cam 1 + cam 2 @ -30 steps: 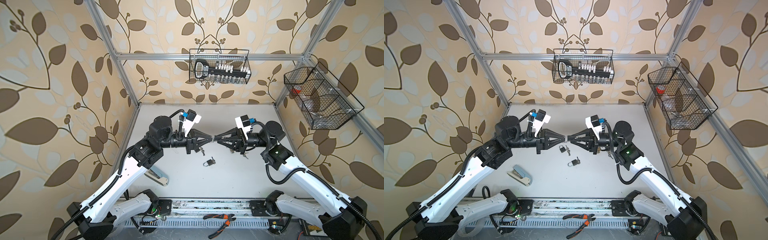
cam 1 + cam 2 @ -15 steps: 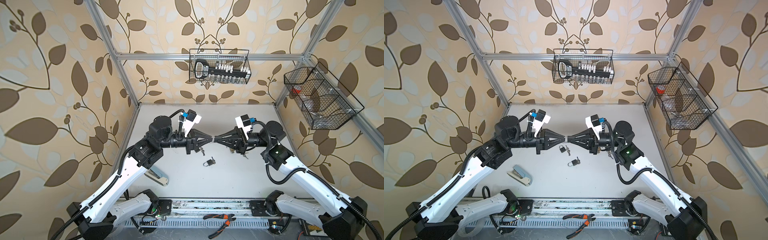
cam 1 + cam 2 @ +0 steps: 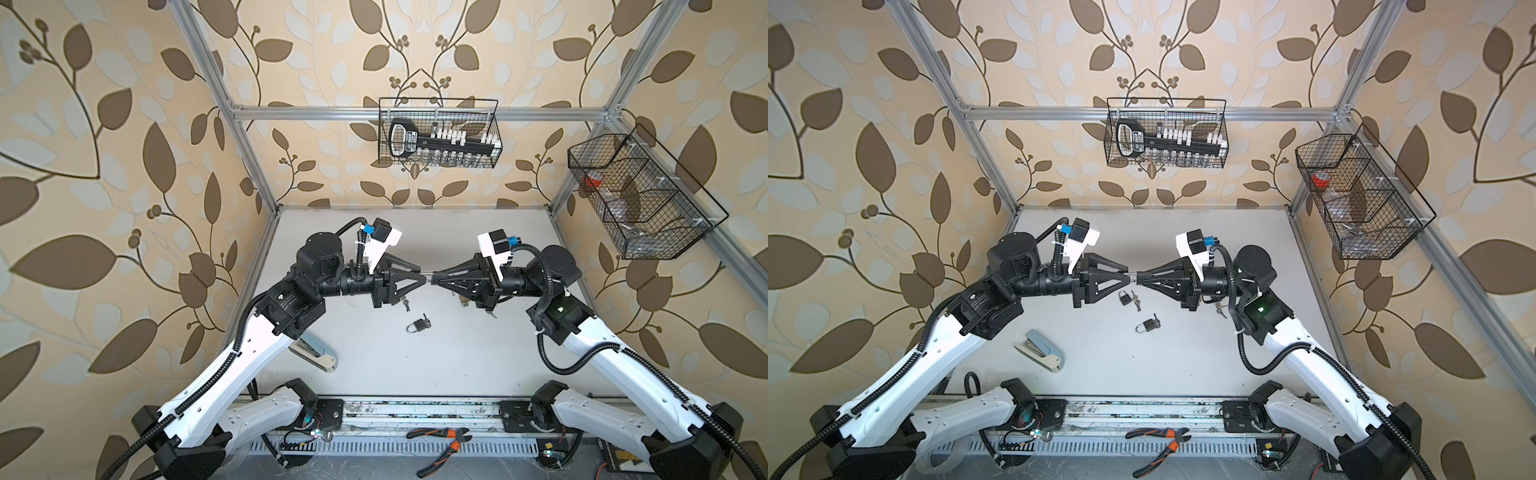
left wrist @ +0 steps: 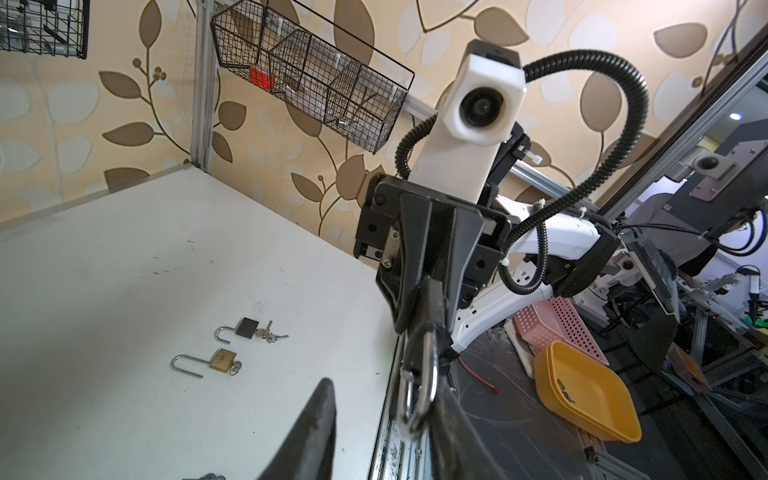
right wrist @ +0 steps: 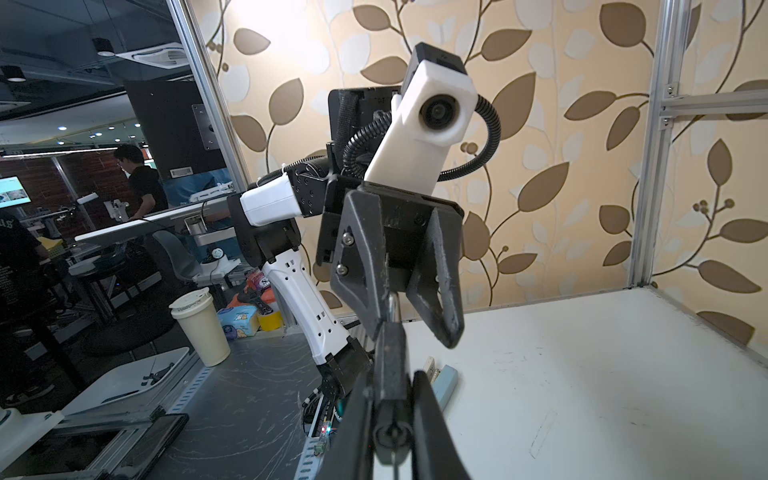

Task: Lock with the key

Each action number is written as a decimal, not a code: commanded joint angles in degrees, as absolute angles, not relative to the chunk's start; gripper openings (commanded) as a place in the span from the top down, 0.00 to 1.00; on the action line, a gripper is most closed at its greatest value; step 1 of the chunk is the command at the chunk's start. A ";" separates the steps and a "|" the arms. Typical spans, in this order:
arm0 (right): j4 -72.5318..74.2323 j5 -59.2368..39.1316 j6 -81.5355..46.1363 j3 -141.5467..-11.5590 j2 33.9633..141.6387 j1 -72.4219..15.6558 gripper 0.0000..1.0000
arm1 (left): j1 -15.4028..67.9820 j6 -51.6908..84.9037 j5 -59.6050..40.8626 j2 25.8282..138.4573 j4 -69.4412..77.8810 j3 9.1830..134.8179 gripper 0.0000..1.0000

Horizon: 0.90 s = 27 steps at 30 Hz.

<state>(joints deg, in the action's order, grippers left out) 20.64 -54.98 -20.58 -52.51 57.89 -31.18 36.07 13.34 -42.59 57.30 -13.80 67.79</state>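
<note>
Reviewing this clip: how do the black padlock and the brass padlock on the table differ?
The black padlock has a short shackle; the brass padlock a longer one. The black padlock's keys lie beside it; the brass padlock's key looks inserted. Both lie flat, shackles open.

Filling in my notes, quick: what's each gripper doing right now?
Left gripper: open, jaws apart.
Right gripper: shut on another black padlock.

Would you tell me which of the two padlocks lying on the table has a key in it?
The brass padlock: its key sticks from the body, while the black padlock has its keys loose beside it.
</note>
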 commanded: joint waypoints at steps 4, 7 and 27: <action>22.94 -55.26 -21.55 -53.80 57.14 -31.59 1.00 | 36.56 12.32 -41.92 56.60 -12.39 68.89 0.81; 22.94 -55.46 -21.68 -53.92 57.27 -31.58 1.00 | 36.61 12.33 -41.84 56.55 -12.31 68.90 0.82; 19.66 -54.24 -21.75 -55.55 58.32 -31.64 1.00 | 36.58 11.34 -43.71 56.69 -11.95 70.14 0.67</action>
